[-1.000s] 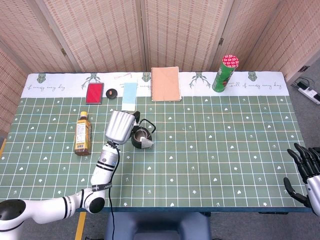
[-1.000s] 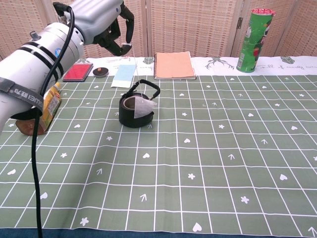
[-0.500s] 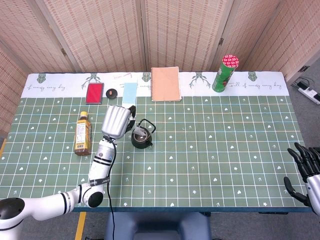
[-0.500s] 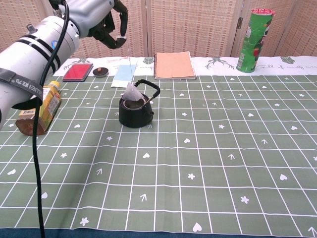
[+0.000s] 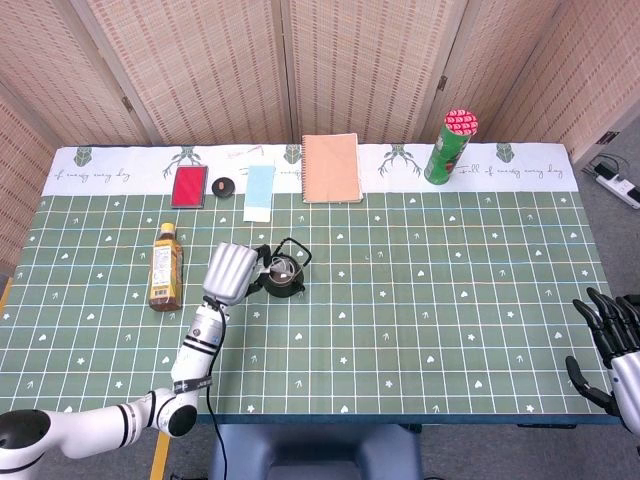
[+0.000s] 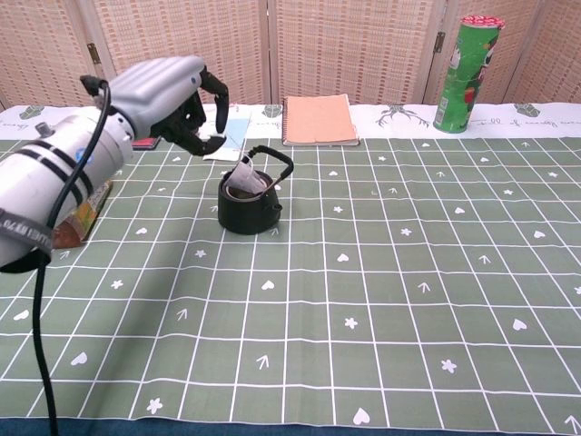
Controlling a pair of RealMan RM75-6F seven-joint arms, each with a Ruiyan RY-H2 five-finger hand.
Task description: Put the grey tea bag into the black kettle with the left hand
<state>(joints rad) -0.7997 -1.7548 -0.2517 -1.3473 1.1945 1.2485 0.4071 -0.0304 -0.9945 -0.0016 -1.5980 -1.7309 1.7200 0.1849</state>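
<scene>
Left hand (image 6: 177, 100), fingers pinching the string, hangs the grey tea bag (image 6: 242, 178) half inside the black kettle (image 6: 248, 204) left of tabletop centre; lower straight, then release. Right hand (image 5: 612, 352) idles, fingers spread, holding nothing.

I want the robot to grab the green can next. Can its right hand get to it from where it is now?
Probably not easily. The right hand sits at the near right table edge, while the green can stands at the far edge. Nothing lies between them, though.

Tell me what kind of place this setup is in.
Probably a staged robot test area, not a kitchen: a table with a printed grid cloth, woven folding screens behind it, and a power strip on the floor.
</scene>
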